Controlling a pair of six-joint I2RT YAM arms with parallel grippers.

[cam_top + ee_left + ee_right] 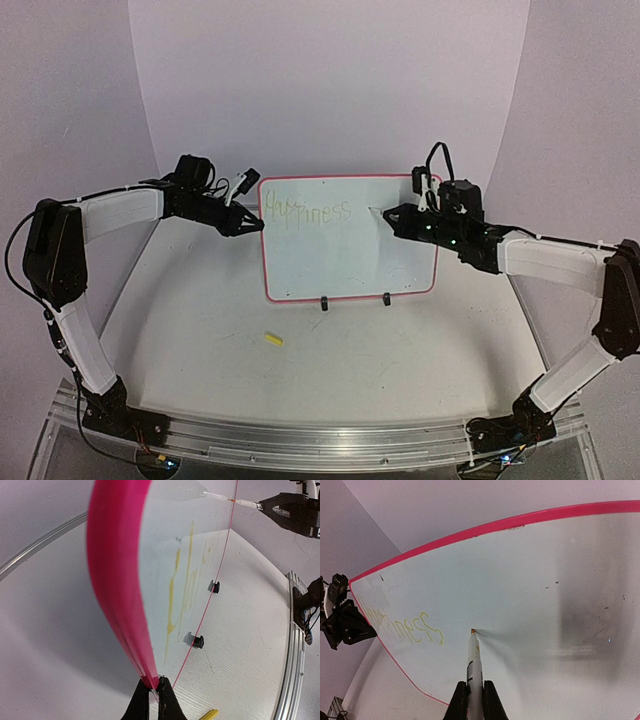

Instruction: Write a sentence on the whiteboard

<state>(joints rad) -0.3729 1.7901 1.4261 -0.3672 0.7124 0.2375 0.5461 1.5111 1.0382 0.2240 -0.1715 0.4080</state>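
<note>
The whiteboard point(350, 255) stands upright on two black clip feet at mid-table. One faint yellow-green word, "Happiness" point(308, 211), is on its upper left; it also shows in the right wrist view point(407, 628). My left gripper point(256, 226) is shut on the board's red-pink left edge point(117, 580). My right gripper point(393, 217) is shut on a white marker point(474, 665) whose orange tip touches or nearly touches the board just right of the word. The marker also shows in the left wrist view point(231, 500).
A yellow marker cap point(273, 339) lies on the white table in front of the board, left of centre; it also shows in the left wrist view point(208, 714). A metal rail point(320, 445) runs along the near edge. Flat pale walls behind.
</note>
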